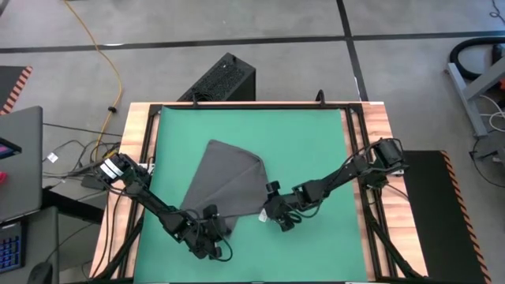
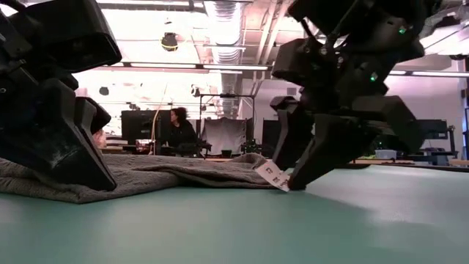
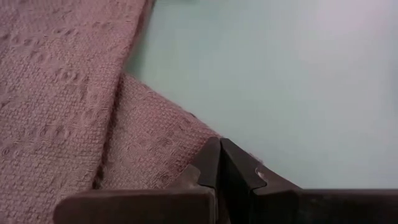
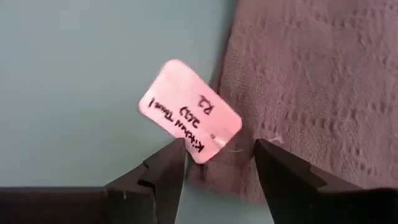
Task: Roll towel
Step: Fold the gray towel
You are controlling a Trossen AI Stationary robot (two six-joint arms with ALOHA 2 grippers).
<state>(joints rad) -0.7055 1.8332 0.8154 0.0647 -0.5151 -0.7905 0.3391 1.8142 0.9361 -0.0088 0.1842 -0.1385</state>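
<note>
towel (image 1: 225,180) ×1 – tag (image 4: 189,120) ×1 | left gripper (image 3: 219,163) clamped on towel | right gripper (image 4: 217,163) fingers apart

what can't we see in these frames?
- Left pincer: shut at the towel corner; left wrist view can't show whether cloth is pinched.
- Towel's underside folds: hidden by its own top layer, high view.
- Tag: too small in high view.
</note>
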